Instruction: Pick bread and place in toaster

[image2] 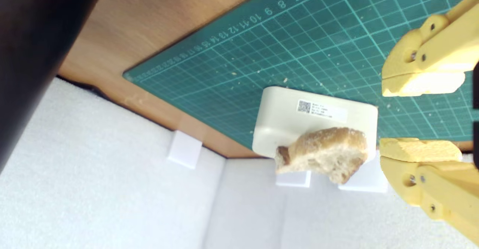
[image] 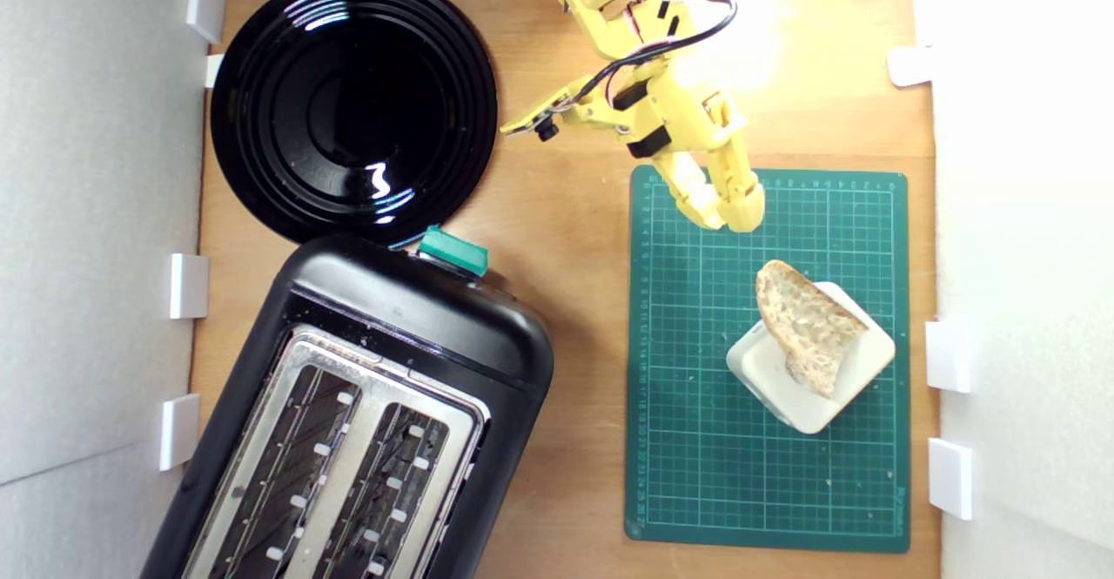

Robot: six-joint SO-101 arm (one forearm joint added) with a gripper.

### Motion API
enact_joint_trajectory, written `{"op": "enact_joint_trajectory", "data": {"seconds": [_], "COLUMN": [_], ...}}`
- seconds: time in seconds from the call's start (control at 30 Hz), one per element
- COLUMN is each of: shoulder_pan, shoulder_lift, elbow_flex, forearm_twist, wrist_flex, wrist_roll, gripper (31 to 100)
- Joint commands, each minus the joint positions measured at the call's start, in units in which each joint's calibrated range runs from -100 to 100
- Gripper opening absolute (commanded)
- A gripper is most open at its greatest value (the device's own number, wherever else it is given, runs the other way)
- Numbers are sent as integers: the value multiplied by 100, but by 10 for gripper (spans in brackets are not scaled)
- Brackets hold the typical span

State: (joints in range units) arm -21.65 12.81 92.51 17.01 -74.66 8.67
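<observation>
The hand [image: 729, 213] hung with its fingers apart and empty over the green mat [image: 696, 440], near the bread [image: 808, 325], which lay on a white block [image: 857, 379].

Wooden bench [image: 574, 213] carries three items directly. A round black plate [image: 352, 104] sits toward the exterior view's upper left, with the black toaster [image: 365, 422] below it, its knob end touching or overlapping the plate's rim. A green cutting mat [image: 687, 440] lies flat toward the exterior view's right, apart from the toaster.
</observation>
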Motion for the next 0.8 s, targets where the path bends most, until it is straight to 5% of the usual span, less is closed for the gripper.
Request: {"op": "enact_joint_trajectory", "data": {"seconds": [0.0, 0.3, 0.77], "shoulder_pan": [-75, -212, -438], "shoulder_lift": [58, 192, 208], "elbow_flex": [-350, -658, -831], "forearm_twist": [-42, -378, -378], "wrist_flex": [-196, -179, -179], "wrist_roll": [30, 25, -231], "gripper": [705, 899, 903]}}
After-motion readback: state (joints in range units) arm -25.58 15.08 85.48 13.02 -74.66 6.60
